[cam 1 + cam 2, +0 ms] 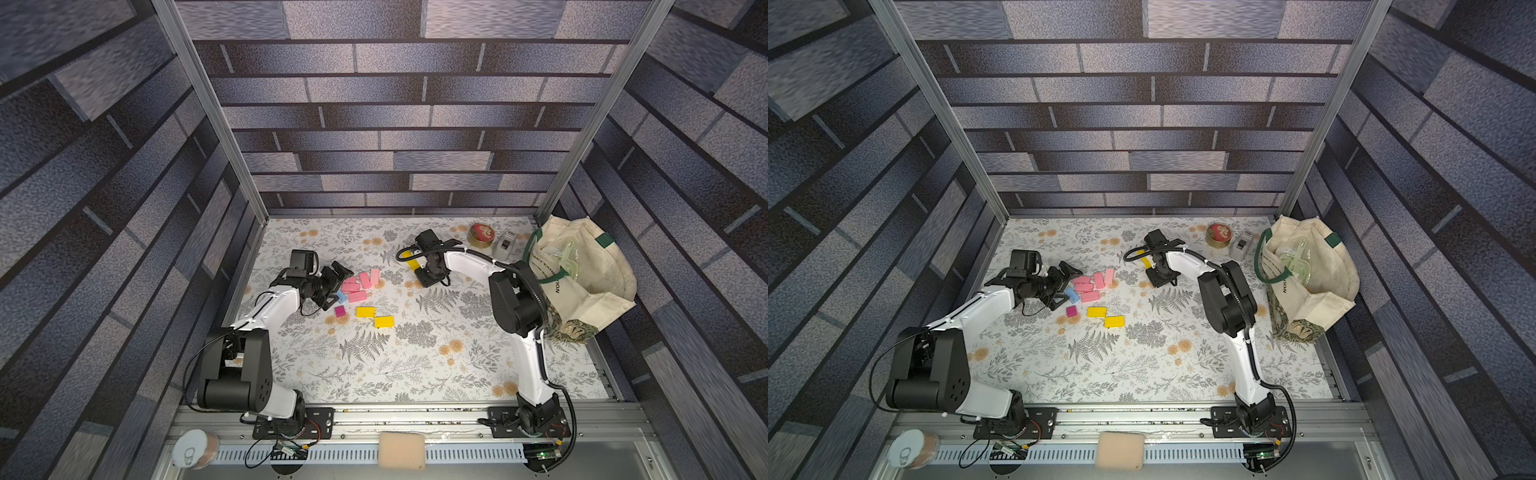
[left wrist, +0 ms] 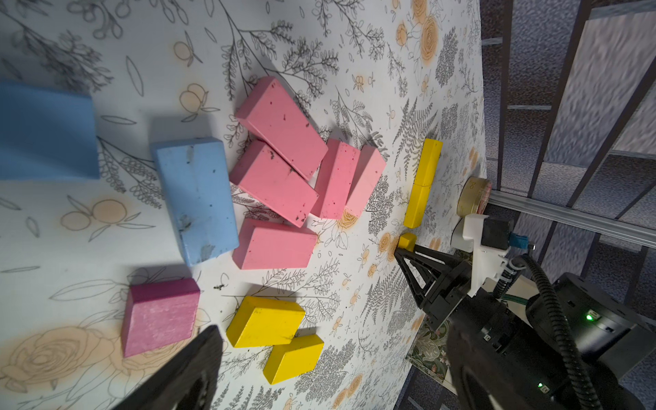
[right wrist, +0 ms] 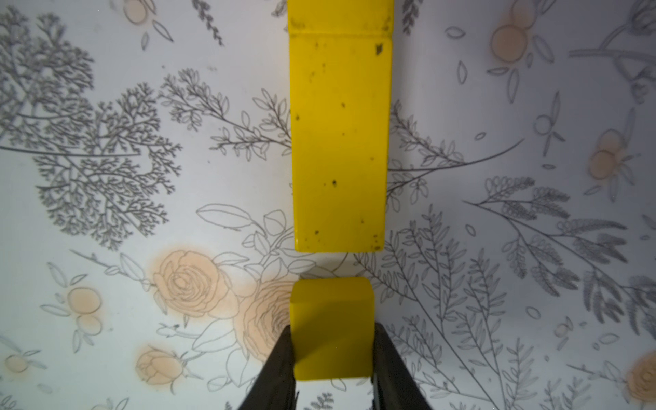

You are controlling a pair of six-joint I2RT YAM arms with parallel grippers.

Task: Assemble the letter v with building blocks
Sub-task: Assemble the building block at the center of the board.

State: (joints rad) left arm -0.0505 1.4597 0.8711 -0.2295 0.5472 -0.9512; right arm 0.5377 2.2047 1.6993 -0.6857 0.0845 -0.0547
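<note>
Building blocks lie on the floral table. Several pink blocks (image 1: 359, 284) form a cluster, with two light blue ones (image 1: 340, 296), a magenta cube (image 1: 340, 311) and two yellow blocks (image 1: 374, 316) beside it. My left gripper (image 1: 337, 286) hovers open at the cluster's left edge, one finger (image 2: 198, 358) near the magenta cube (image 2: 159, 316). Farther back, two yellow blocks (image 3: 339, 142) lie end to end in a line. My right gripper (image 3: 332, 337) is shut on another yellow block (image 3: 332, 309), just short of that line's near end and in line with it.
A round red-and-gold tin (image 1: 481, 235) and a small white-grey box (image 1: 506, 245) stand at the back right. A cream tote bag (image 1: 582, 270) fills the right side. A sponge (image 1: 401, 450) and a can (image 1: 195, 449) sit on the front rail.
</note>
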